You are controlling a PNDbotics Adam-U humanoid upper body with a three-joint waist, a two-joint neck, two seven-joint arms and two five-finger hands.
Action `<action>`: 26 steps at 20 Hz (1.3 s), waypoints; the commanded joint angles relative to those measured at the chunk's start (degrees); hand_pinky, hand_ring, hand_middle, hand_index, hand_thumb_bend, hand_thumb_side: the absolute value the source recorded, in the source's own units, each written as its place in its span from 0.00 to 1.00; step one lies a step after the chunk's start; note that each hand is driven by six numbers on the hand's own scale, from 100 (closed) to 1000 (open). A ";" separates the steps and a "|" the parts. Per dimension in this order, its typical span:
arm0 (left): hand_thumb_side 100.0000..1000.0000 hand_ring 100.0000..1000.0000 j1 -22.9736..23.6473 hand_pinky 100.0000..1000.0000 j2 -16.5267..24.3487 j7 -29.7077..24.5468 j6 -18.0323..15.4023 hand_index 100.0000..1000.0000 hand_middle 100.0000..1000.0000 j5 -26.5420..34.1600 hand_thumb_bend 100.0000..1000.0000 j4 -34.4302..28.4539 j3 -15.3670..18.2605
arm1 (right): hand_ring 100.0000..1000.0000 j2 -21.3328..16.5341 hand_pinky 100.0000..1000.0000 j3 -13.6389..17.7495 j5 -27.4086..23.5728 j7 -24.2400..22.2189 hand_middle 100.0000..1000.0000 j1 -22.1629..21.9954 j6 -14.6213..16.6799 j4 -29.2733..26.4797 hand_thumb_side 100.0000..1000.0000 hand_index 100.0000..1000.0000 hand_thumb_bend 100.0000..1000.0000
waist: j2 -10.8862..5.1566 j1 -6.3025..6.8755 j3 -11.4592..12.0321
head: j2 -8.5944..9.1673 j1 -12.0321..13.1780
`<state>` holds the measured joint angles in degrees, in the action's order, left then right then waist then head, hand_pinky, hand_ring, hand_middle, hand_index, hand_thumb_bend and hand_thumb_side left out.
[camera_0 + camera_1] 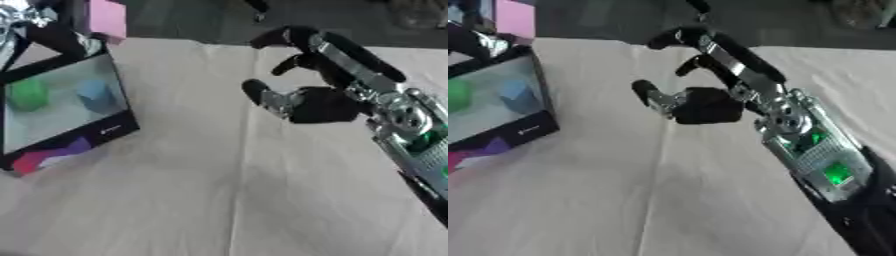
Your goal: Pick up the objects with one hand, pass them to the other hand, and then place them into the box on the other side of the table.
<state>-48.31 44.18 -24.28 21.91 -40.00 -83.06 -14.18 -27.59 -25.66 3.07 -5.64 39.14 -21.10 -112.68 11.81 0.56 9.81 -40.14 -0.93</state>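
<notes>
Your worktop (219, 190), draped in pale creased cloth, fills most of both views and lies bare across its middle. Over it reaches your right hand (319, 102), coming in from the lower right; its fingers (284, 37) are spread wide and a little bent, the thumb out toward the left, and they hold nothing.

At the left edge sits the box (66, 102), dark-walled with a pale floor. Inside it lie a green object (31, 95) and a blue object (94, 96), well apart from the hand. A purple and red patch (52, 155) shows on or against the box's near wall.

With the right palm empty and two pieces already in the box, your left hand is carrying a pink block to the box. For the next pickup, bring the open fingers squarely over the piece before curling them, then carry it toward the middle so the other hand can take it.

The left hand shows partly at the top-left corner of both views. Whatever is still to be picked up lies out of view. The box's left side is cut off, the pink block (107, 20) in the left hand is only partly seen, and the shapes of the pieces are too soft to name.
</notes>
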 commanded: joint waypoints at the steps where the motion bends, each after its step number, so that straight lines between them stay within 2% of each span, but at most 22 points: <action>1: 0.04 0.52 0.56 0.70 3.12 1.16 0.19 0.27 0.17 -4.21 0.00 3.75 3.13 | 0.96 -1.14 0.69 0.90 -1.92 1.71 0.78 0.62 -0.52 -1.35 0.36 0.76 0.20 | -0.30 -0.70 -0.10 | 0.80 -0.19; 5: 0.08 0.56 1.91 0.72 2.69 0.33 -0.79 0.32 0.22 -5.05 0.00 8.34 4.13 | 0.96 -1.21 0.68 1.14 -3.37 3.48 0.77 0.65 -1.01 -1.68 0.35 0.75 0.20 | -0.35 -0.88 -0.17 | 0.81 0.06; 6: 0.05 0.56 2.17 0.72 2.61 -0.20 -1.34 0.33 0.23 -4.67 0.00 9.33 4.20 | 0.96 -1.24 0.68 1.23 -3.65 3.93 0.77 0.69 -1.07 -1.79 0.35 0.75 0.19 | -0.36 -0.92 -0.21 | 0.80 0.17; 7: 0.10 0.56 2.38 0.72 2.71 -0.56 -1.93 0.34 0.24 -4.76 0.00 10.02 4.23 | 0.95 -1.27 0.68 1.32 -3.92 4.41 0.77 0.71 -1.07 -1.85 0.34 0.74 0.20 | -0.34 -0.99 -0.23 | 0.91 0.35; 9: 0.13 0.59 2.91 0.75 2.90 -1.13 -2.79 0.38 0.28 -5.57 0.00 10.95 4.51 | 0.95 -1.41 0.68 1.42 -4.34 5.20 0.77 0.71 -1.12 -1.90 0.34 0.74 0.20 | -0.25 -1.06 -0.15 | 1.17 0.71; 10: 0.14 0.63 3.13 0.78 2.95 -1.61 -3.13 0.46 0.37 -5.72 0.01 11.36 4.67 | 0.95 -1.46 0.67 1.45 -4.48 5.48 0.77 0.70 -1.19 -1.90 0.34 0.74 0.20 | -0.20 -1.06 -0.10 | 1.26 0.83; 11: 0.17 0.72 3.34 0.83 3.03 -2.20 -3.48 0.62 0.52 -5.65 0.04 11.70 4.81 | 0.95 -1.47 0.67 1.51 -4.61 5.74 0.77 0.68 -1.27 -1.90 0.34 0.74 0.20 | -0.16 -1.06 -0.05 | 1.26 0.87; 12: 0.18 0.76 3.50 0.85 3.07 -2.87 -3.85 0.69 0.61 -5.48 0.07 12.04 4.95 | 0.95 -1.48 0.67 1.55 -4.72 5.97 0.77 0.66 -1.35 -1.89 0.34 0.74 0.20 | -0.13 -1.07 -0.01 | 1.16 0.82; 13: 0.22 0.82 3.62 0.87 3.09 -3.58 -4.22 0.80 0.76 -5.35 0.10 12.35 5.05 | 0.95 -1.51 0.67 1.57 -4.80 6.14 0.77 0.65 -1.42 -1.89 0.34 0.74 0.20 | -0.12 -1.09 -0.03 | 1.05 0.74; 14: 0.67 0.88 3.69 0.91 3.08 -4.29 -4.64 0.88 0.87 -5.26 0.04 12.62 5.13 | 0.95 -1.55 0.67 1.59 -4.85 6.27 0.77 0.64 -1.50 -1.89 0.34 0.75 0.20 | -0.14 -1.11 -0.10 | 0.88 0.59; 15: 1.00 0.91 3.79 0.94 3.04 -4.76 -4.99 0.92 0.93 -5.16 0.13 12.85 5.27 | 0.95 -1.58 0.67 1.65 -4.87 6.43 0.77 0.59 -1.57 -1.89 0.34 0.75 0.20 | -0.18 -1.13 -0.21 | 0.70 0.40; 16: 1.00 0.92 3.95 0.96 2.98 -5.25 -5.32 0.94 0.94 -5.03 0.16 13.09 5.29 | 0.95 -1.62 0.67 1.74 -4.90 6.58 0.77 0.55 -1.62 -1.90 0.34 0.75 0.20 | -0.22 -1.14 -0.35 | 0.66 0.29; 17: 1.00 0.93 4.12 0.96 3.01 -5.90 -5.64 0.95 0.95 -4.99 0.11 13.30 5.23 | 0.95 -1.65 0.67 1.82 -4.94 6.75 0.77 0.51 -1.70 -1.91 0.34 0.75 0.20 | -0.29 -1.15 -0.47 | 0.65 0.20; 20: 1.00 0.93 4.37 0.97 3.09 -5.98 -5.74 0.95 0.94 -5.24 0.04 13.21 5.61 | 0.95 -1.71 0.67 2.05 -5.16 7.18 0.78 0.48 -1.75 -1.91 0.34 0.75 0.20 | -0.46 -1.22 -0.50 | 0.68 -0.26; 22: 1.00 0.92 4.52 0.95 3.12 -4.67 -5.40 0.91 0.92 -5.01 0.00 12.84 5.94 | 0.96 -1.78 0.67 2.19 -5.34 7.37 0.80 0.44 -1.75 -1.91 0.34 0.75 0.20 | -0.54 -1.25 -0.47 | 0.75 -0.55; 24: 0.98 0.91 4.65 0.92 3.26 -2.08 -4.90 0.88 0.90 -4.41 0.00 12.08 6.32 | 0.96 -1.88 0.67 2.31 -5.45 7.53 0.80 0.45 -1.70 -1.91 0.34 0.75 0.20 | -0.53 -1.32 -0.44 | 0.88 -0.62; 26: 1.00 0.91 4.91 0.91 3.26 -0.58 -4.47 0.87 0.89 -3.52 0.00 11.97 6.24 | 0.96 -1.93 0.67 2.40 -5.52 7.64 0.80 0.51 -1.62 -1.91 0.34 0.75 0.20 | -0.48 -1.42 -0.44 | 1.13 -0.73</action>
<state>-42.75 44.84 -26.10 17.20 -44.19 -70.06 -8.87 -28.10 -24.07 -2.16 1.74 38.82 -22.86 -113.40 11.81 -0.32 9.29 -39.63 -1.44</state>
